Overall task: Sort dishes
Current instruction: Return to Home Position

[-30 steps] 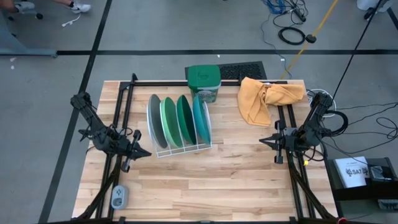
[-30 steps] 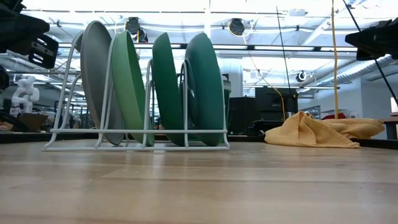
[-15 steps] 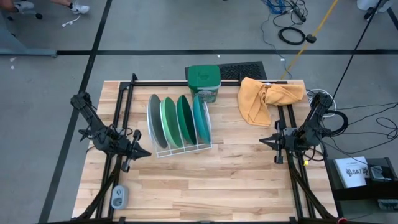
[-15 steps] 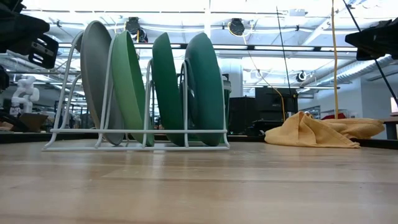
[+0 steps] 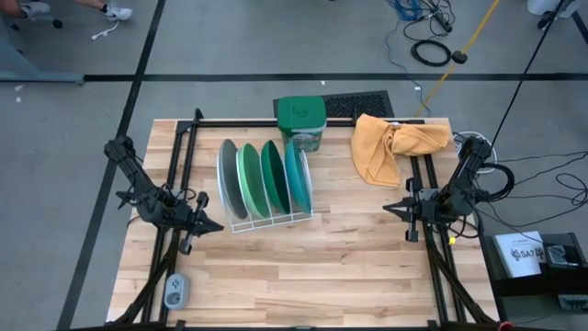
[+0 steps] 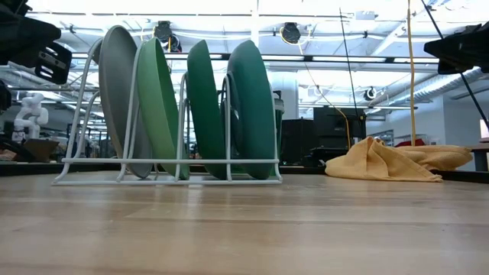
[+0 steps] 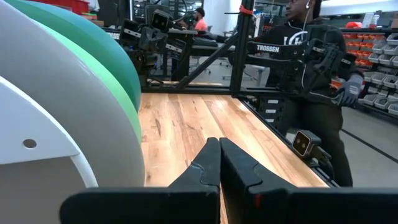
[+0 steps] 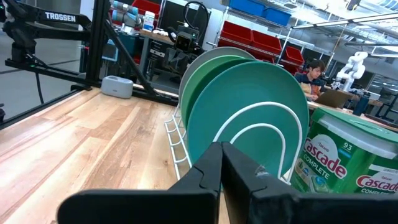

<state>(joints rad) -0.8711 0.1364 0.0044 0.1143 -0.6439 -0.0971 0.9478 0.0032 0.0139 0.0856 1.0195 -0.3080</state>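
Note:
Several plates stand on edge in a white wire rack (image 5: 271, 221) at the table's middle left: a light grey plate (image 5: 230, 179) at the left, two green plates (image 5: 250, 179) (image 5: 273, 176), then a teal plate (image 5: 294, 175). They also show in the low view (image 6: 114, 99) and the right wrist view (image 8: 249, 106). My left gripper (image 5: 217, 226) is shut and empty, left of the rack near its front corner. My right gripper (image 5: 386, 209) is shut and empty at the table's right.
A green tub (image 5: 301, 119) stands behind the rack at the far edge. A yellow cloth (image 5: 390, 147) lies crumpled at the far right. A small grey device (image 5: 175, 291) lies at the near left corner. Bare wood lies between the grippers and along the near side.

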